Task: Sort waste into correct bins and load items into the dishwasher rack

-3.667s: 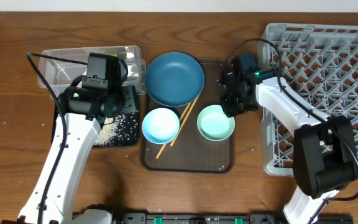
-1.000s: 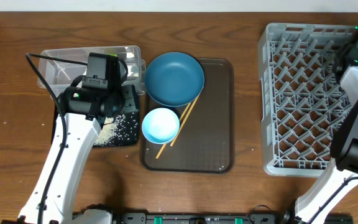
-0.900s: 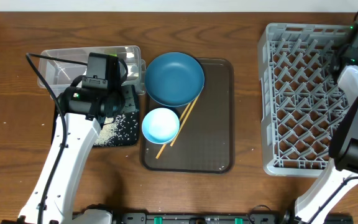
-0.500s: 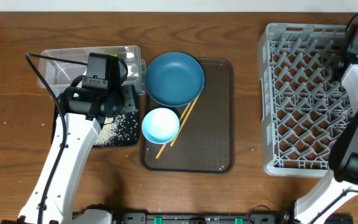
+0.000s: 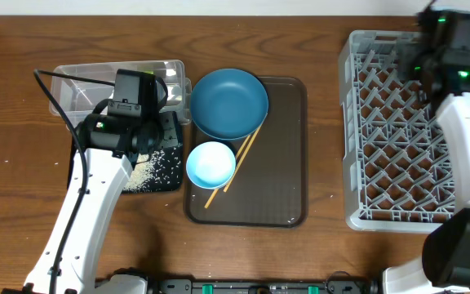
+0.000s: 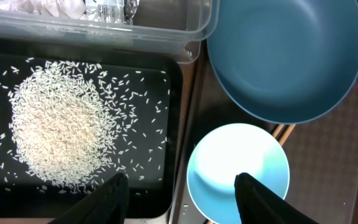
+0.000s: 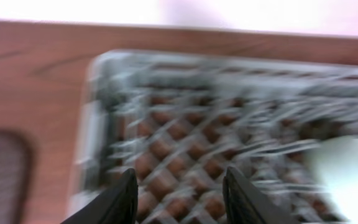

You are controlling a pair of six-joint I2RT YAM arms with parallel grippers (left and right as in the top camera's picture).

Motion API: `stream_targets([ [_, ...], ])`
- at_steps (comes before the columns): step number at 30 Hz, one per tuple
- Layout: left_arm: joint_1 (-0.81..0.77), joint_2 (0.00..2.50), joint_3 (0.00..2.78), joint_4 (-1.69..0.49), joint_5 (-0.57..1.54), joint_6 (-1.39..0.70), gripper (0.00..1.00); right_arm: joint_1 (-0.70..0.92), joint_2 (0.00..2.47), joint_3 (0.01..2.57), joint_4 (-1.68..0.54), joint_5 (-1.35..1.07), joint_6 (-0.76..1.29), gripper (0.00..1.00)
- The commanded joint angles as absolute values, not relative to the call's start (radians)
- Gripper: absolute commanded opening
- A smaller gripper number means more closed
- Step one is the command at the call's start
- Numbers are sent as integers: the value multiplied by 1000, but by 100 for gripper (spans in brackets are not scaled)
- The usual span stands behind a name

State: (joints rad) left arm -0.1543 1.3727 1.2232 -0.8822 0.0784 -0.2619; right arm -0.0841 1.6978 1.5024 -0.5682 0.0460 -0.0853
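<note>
Mint-green is the colour missing from the brown serving tray (image 5: 284,175). A few seconds ago my right gripper (image 7: 180,198) was down on that bowl, and now the spot is bare. The right arm has since swung out over the dishwasher rack (image 5: 382,139) and is now crossing its top rim. Its wrist view is smeared by motion, but I can make out both fingers spread with nothing between them. There is also a pale blob among the pegs at the right. I take it for the mint-green bowl (image 7: 340,158), though the blur won't let me be sure, and overhead the arm covers that part of the rack.

So I judge one item loaded and the right arm free for the next. The dark blue bowl (image 5: 229,103), the white bowl (image 5: 210,163) and the chopsticks (image 5: 247,149) all sit on the serving tray where they were.

My left gripper (image 6: 182,199) has not stirred in any picture. It hangs with its jaws apart and empty over the seam between the black tray (image 6: 151,190) and the white bowl. The rice (image 6: 55,130) lies heaped in that tray, and the crumpled paper (image 6: 48,5) and wrapper (image 6: 110,7) are in the clear box (image 6: 166,31), so the waste looks sorted and the bowls are what remain
</note>
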Motion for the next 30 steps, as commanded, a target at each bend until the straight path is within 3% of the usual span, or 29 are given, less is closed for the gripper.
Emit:
stream_targets([
  [1, -154, 1372, 1221, -882, 70, -267, 58, -15, 1710, 1501, -600, -63, 1, 43],
  [16, -139, 1372, 1221, -902, 39, -274, 58, 436, 1789, 1477, -685, -155, 9, 50],
  [23, 21, 1372, 1221, -1009, -23, -347, 58, 601, 1894, 1477, -691, -159, 187, 47],
  [30, 116, 1372, 1221, -1039, -8, -346, 58, 700, 1971, 1477, -717, -159, 241, 42],
])
